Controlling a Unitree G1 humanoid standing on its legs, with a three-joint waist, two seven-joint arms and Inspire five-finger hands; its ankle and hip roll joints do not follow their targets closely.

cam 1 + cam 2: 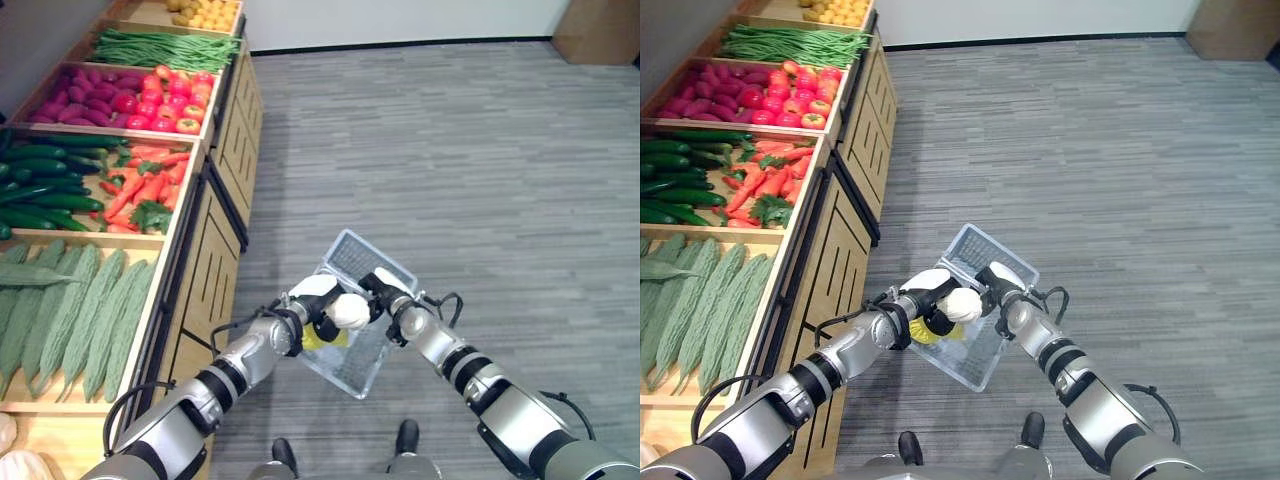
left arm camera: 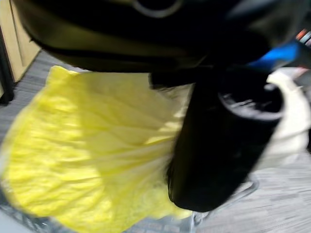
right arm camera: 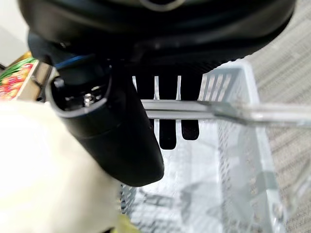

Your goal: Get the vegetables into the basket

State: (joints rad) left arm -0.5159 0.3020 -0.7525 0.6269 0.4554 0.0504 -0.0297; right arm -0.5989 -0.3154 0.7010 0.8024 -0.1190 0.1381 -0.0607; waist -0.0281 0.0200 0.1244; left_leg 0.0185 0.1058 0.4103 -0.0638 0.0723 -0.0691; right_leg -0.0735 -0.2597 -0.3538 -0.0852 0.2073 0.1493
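Observation:
A Chinese cabbage (image 1: pixel 347 312), white at the stem and yellow at the leaves (image 2: pixel 82 160), hangs in the mouth of a clear mesh basket (image 1: pixel 356 256). My left hand (image 1: pixel 308 303) is shut on it, with the thumb (image 2: pixel 221 141) pressed across the leaves. My right hand (image 1: pixel 386 290) holds the basket above the floor just to the cabbage's right. Its fingers (image 3: pixel 167 114) curl round the metal handle bar (image 3: pixel 243 112). The basket's mesh floor (image 3: pixel 228 165) below looks bare. The cabbage's white end (image 3: pixel 43 170) touches my right thumb (image 3: pixel 114 131).
A wooden produce stand (image 1: pixel 215 250) runs along the left, close to my left arm. It holds bitter gourds (image 1: pixel 85 310), cucumbers (image 1: pixel 40 185), carrots (image 1: pixel 145 185), tomatoes (image 1: pixel 175 100) and green beans (image 1: pixel 165 48). Grey floor (image 1: pixel 480 160) spreads to the right, with a cardboard box (image 1: pixel 598 30) far back.

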